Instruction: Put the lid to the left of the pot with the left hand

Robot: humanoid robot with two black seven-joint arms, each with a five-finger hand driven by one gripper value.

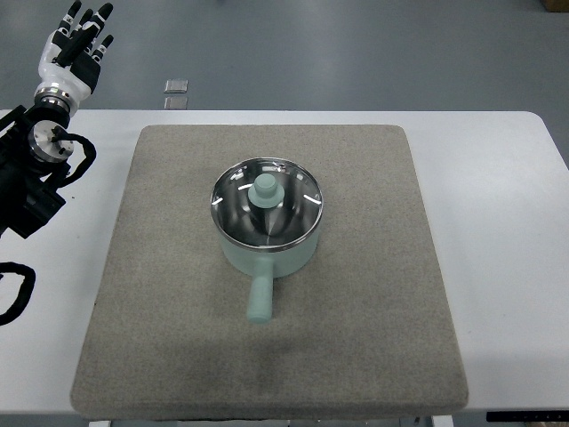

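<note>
While the lid (266, 203) covers the pot (267, 253), left hand (78, 46) spreads empty.

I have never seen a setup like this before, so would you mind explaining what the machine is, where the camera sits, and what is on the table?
This is one picture from a camera on a humanoid robot, looking steeply down at its own work area. At the upper left you see its left hand, white and black, fingers spread and holding nothing, with the arm and cables below it. The right arm is out of view. On the white table lies a grey felt mat. In the middle of the mat stands a pale green pot, its handle pointing toward the camera. A glass lid with a green knob sits on the pot. Nothing is being held.
</note>
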